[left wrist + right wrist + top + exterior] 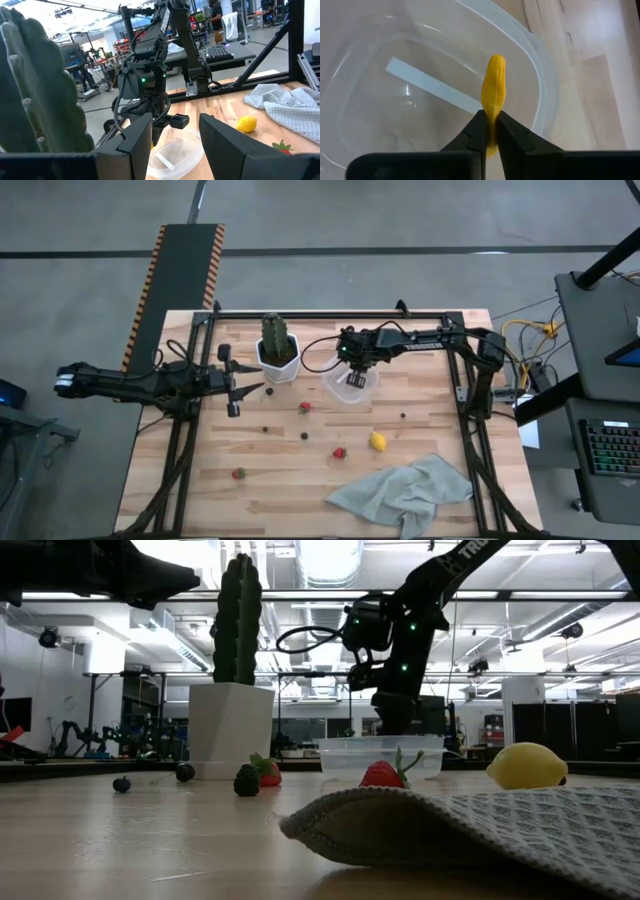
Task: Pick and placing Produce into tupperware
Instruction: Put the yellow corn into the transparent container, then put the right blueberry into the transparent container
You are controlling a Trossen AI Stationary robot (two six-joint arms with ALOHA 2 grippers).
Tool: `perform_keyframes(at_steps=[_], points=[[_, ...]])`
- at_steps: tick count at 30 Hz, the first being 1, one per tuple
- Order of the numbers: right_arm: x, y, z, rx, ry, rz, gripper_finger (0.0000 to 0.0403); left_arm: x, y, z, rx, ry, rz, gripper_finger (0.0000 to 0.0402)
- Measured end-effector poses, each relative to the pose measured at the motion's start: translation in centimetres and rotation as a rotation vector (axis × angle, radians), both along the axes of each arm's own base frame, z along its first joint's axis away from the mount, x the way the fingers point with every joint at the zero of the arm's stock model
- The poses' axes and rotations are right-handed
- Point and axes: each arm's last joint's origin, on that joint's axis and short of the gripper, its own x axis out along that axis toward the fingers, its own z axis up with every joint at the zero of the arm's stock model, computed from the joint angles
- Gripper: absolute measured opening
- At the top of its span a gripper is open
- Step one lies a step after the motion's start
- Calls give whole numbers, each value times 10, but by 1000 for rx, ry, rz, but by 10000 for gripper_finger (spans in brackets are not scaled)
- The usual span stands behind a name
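Note:
My right gripper (490, 117) hangs over the clear tupperware (352, 388), beside the white cactus pot, and is shut on a yellow banana-like piece (493, 85). My left gripper (240, 385) is open and holds nothing, hovering left of the pot. On the table lie three red strawberries (305, 408) (340, 452) (238, 473), a yellow lemon (377, 441) and small dark berries (265, 429) (305, 436) (403, 417). In the low view the tupperware (380, 755) stands behind a strawberry (381, 775). My right gripper pinches the yellow banana-like piece by its upper end (492, 131) between the two fingertips (479, 131), coming from above and pointing down. The piece sticks out past the fingertips, lifted clear above the inside of the tupperware (420, 65).
A cactus in a white pot (278, 350) stands just left of the tupperware, between the two grippers. A crumpled grey cloth (405, 492) lies at the near right of the table. A black frame (330, 313) borders the far edge and sides.

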Motion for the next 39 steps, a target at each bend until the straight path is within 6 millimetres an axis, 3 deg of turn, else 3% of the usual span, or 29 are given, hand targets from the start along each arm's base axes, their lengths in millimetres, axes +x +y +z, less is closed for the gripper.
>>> perform_keyframes(at_steps=[18,24,29,34,39], points=[[2,0,1,39,-34,9,82,0,0,-1,0,2,0,151],[-6,4,22,67,4,-30,90,0,0,-1,0,2,0,151],[-27,24,63,65,-71,-48,85,0,0,-1,0,2,0,151],[-66,63,100,67,-216,-36,79,0,0,0,0,1,0,151],[-116,105,112,85,-341,-67,81,0,0,0,0,1,0,151]])
